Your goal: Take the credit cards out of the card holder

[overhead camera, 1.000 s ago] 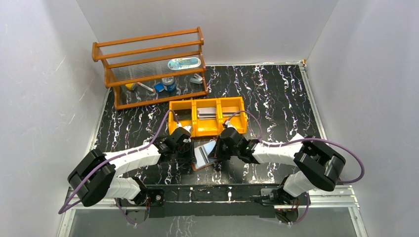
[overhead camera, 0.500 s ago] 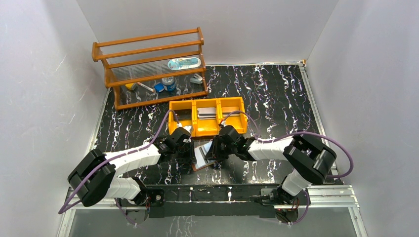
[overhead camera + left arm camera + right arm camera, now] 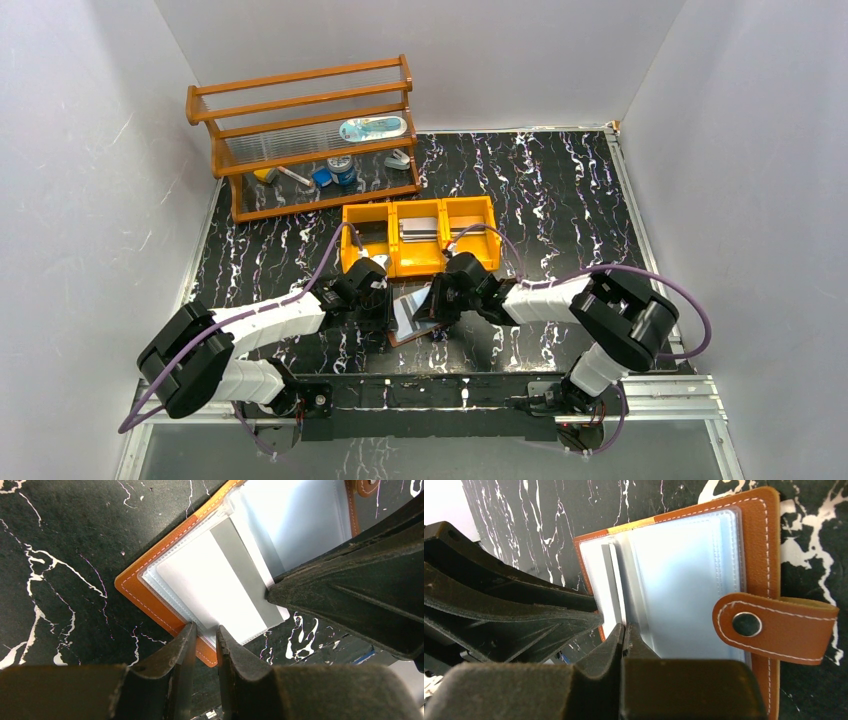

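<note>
The brown card holder (image 3: 408,320) lies open on the black marbled table between both arms, its pale sleeves (image 3: 684,580) facing up and its snap tab (image 3: 774,627) flat to one side. My left gripper (image 3: 205,627) is shut on the holder's near edge (image 3: 140,587), leather and sleeve rims between its jaws. A white credit card (image 3: 215,590) with a grey stripe lies in the top sleeve. My right gripper (image 3: 624,626) is shut tight on that card's edge (image 3: 613,585). In the top view the left gripper (image 3: 385,310) and right gripper (image 3: 432,308) flank the holder.
An orange three-compartment tray (image 3: 392,262) stands just behind the holder, with flat grey cards (image 3: 420,230) in its middle bin. A wooden rack (image 3: 300,140) with small items stands at the back left. Grey walls close in both sides.
The right arm's elbow has swung left and folded in, while its gripper stays at the card holder. The left arm and the holder have not moved.
</note>
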Tool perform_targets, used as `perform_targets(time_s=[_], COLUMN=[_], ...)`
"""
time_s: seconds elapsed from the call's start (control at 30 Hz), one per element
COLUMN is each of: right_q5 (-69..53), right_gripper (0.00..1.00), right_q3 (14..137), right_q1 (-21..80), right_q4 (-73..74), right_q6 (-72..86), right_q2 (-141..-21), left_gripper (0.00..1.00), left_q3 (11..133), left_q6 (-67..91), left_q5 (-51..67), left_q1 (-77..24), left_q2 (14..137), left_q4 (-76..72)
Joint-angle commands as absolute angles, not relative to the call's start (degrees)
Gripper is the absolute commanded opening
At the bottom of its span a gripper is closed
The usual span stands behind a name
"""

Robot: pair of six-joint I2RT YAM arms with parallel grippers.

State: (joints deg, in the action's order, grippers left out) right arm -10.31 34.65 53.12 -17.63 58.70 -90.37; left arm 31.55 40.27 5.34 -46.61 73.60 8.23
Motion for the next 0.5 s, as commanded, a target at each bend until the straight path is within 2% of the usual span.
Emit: perform_targets(time_s=[0.0, 0.47], right_q5=[-8.86, -12.67], right_gripper=[0.01, 0.02], right_q3=[32.96, 30.12], right_q1=[51.88, 48.17], right_q4=[-19.41, -20.72], right_q6=[59.33, 58.82], right_q2=[-87.25, -85.14], left_gripper=[0.2, 0.2], left_q3=[31.29, 32.24], left_q6=[39.53, 38.55], left_q5=[5.89, 5.14], left_q1=[-47.02, -47.02], left_q2=[73.83, 73.32], left_q4=[11.03, 12.25])
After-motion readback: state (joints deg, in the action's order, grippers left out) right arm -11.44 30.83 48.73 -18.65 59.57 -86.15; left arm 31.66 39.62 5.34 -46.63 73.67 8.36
